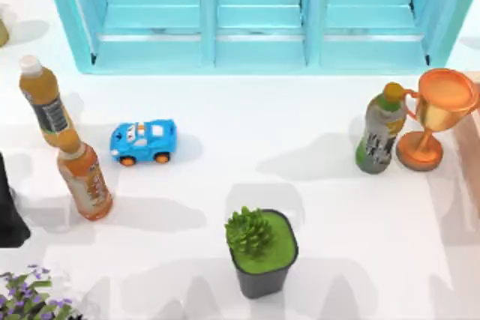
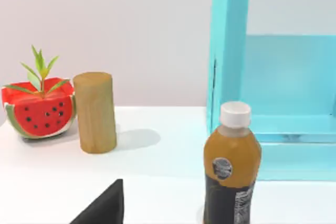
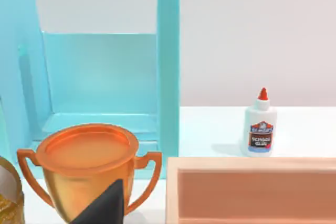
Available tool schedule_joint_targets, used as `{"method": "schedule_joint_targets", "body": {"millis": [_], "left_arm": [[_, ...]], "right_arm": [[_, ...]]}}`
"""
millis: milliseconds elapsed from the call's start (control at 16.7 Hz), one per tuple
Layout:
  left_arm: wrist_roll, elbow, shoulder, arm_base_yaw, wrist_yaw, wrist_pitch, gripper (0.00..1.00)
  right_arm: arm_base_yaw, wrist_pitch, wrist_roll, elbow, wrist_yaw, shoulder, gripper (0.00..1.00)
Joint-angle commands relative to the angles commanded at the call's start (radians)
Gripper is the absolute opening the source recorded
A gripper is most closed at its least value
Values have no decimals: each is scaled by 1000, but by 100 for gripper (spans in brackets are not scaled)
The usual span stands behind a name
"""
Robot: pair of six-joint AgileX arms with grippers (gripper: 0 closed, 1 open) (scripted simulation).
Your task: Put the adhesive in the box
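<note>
The adhesive is a white glue bottle (image 3: pixel 260 125) with a red cap. It stands upright on the table beyond the far wall of the box (image 3: pixel 252 187), a shallow tan wooden tray whose edge also shows as a strip of the box (image 1: pixel 471 148) at the table's right side. A dark part of my right gripper (image 3: pixel 105 205) shows low in the right wrist view, in front of the trophy and well short of the glue. My left arm (image 1: pixel 7 215) stays at the table's left edge, and a dark part of my left gripper (image 2: pixel 105 209) shows in its wrist view.
A turquoise shelf unit (image 1: pixel 255 13) spans the back. A copper trophy (image 1: pixel 435 114) and a green bottle (image 1: pixel 381 131) stand beside the box. Two orange bottles (image 1: pixel 45 99) (image 1: pixel 84 177), a blue toy car (image 1: pixel 144 141), a potted plant (image 1: pixel 259 249), a wooden cylinder (image 2: pixel 95 112) and a watermelon pot (image 2: pixel 38 109) stand elsewhere.
</note>
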Motion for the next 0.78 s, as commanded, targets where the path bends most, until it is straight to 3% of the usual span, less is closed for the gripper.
{"method": "schedule_joint_targets", "body": {"millis": [360, 780], "left_arm": [[0, 0, 0, 0, 0, 0, 100], [0, 0, 0, 0, 0, 0, 100]], "right_arm": [[-14, 36, -7, 80, -10, 104, 100], [-78, 180, -34, 392, -55, 674, 100]]}}
